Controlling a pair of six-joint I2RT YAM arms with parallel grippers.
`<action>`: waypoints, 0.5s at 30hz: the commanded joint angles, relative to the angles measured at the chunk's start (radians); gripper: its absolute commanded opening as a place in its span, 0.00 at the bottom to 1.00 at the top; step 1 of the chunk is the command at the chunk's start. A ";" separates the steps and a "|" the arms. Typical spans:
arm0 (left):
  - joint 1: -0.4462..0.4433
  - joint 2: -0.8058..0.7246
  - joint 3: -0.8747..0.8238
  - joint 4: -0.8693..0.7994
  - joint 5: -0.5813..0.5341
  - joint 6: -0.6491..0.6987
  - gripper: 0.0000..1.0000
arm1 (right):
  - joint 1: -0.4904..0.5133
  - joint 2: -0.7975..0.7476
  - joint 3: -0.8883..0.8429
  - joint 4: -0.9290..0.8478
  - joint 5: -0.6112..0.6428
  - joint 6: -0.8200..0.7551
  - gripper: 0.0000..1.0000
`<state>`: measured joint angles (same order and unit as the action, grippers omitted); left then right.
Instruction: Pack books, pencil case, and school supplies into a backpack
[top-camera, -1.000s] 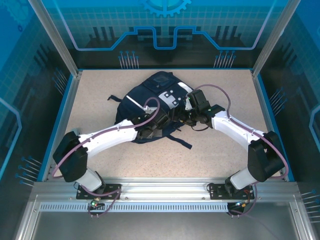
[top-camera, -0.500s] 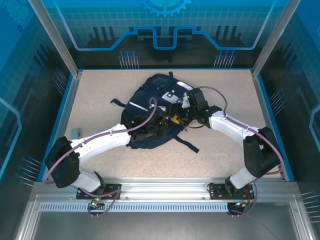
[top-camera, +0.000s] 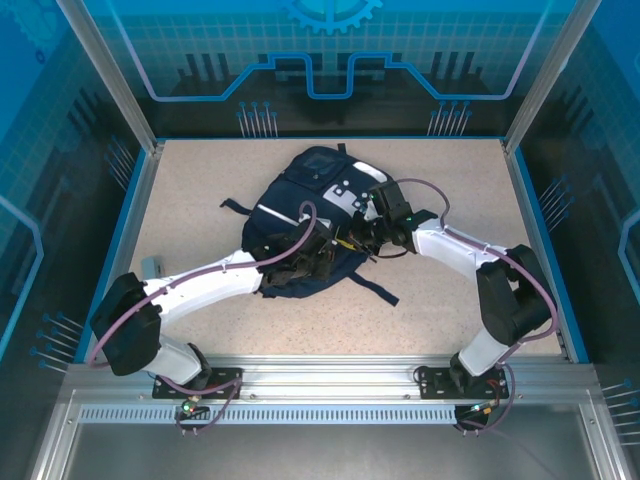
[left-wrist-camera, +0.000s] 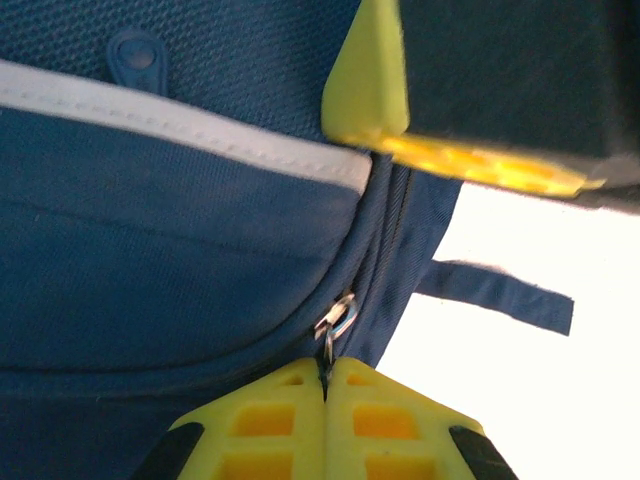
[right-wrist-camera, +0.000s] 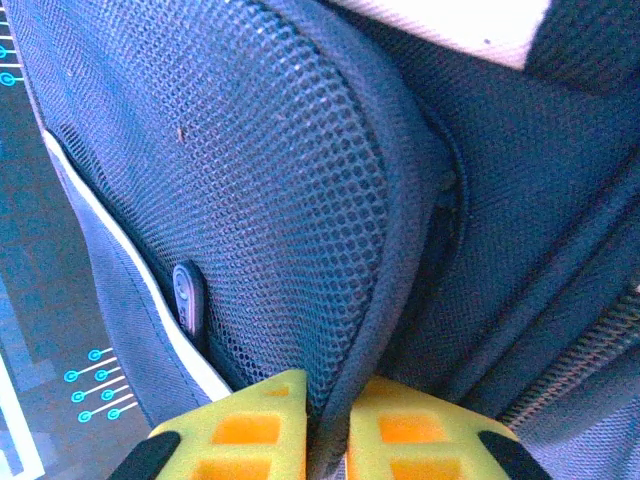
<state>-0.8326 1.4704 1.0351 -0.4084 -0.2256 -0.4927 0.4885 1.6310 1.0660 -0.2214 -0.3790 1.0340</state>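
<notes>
- Backpack (top-camera: 300, 200) lies in the middle of the table (top-camera: 200, 180).
- Left gripper (left-wrist-camera: 325, 385) is clamped together on the zip pull (left-wrist-camera: 335, 318) (a small metal ring).
- Right gripper (right-wrist-camera: 328, 415) pinches a mesh fold (right-wrist-camera: 340, 300) of the backpack.

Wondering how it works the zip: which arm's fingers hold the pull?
The left arm's fingers: they are shut on the metal zip pull. The right arm's fingers pinch a mesh fold of the backpack.

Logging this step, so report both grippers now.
Left gripper: closed on the zipper pull.
Right gripper: closed on a fold of the backpack.
</notes>
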 joint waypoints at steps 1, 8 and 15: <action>0.007 -0.052 -0.021 -0.136 -0.142 0.053 0.00 | -0.041 0.005 0.028 -0.092 0.117 -0.083 0.14; 0.089 -0.076 -0.012 -0.187 -0.174 0.103 0.00 | -0.069 0.024 0.105 -0.203 0.129 -0.203 0.13; 0.089 -0.106 -0.016 -0.103 0.004 0.111 0.00 | -0.076 0.027 0.121 -0.181 0.055 -0.228 0.14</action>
<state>-0.7361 1.4097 1.0302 -0.5411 -0.3183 -0.4076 0.4179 1.6413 1.1580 -0.4011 -0.3054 0.8467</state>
